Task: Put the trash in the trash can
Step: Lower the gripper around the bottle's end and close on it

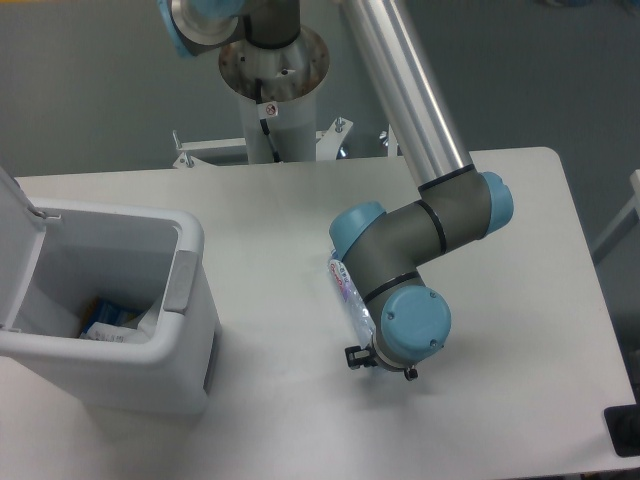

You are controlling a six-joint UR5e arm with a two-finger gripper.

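So the bottle (348, 288) is a clear plastic one lying flat on the white table (520, 300), a bit right of the middle; only a short stretch of it shows, running from about 11 o'clock down toward 5 o'clock; you can see the label with blue and red print on a pale ground, and the see-through plastic past it; the lower end goes straight under the robot's wrist, so the rest is hidden.

The gripper (380, 362) sits right over that hidden end, hanging below the blue wrist cap; all that shows is a bit of black hardware poking out at the 7 and 5 o'clock sides; honestly I can't tell if the fingers are wide, narrow or clamped on the bottle, the wrist blocks everything.

The arm's grey elbow with blue caps bends over the bottle from 1 o'clock, and the silver tube runs up to the top edge.

Off at 9 o'clock from the bottle, well apart, is the trash can (190, 300); big white bin, rounded rim, grey tab on the side facing the bottle, lid tipped up at the far left; inside at the bottom there's a crumpled white wrapper (147, 322) next to a blue-and-yellow packet (103, 320).

At 12 o'clock, behind the table, stands the robot's white pedestal (272, 120).
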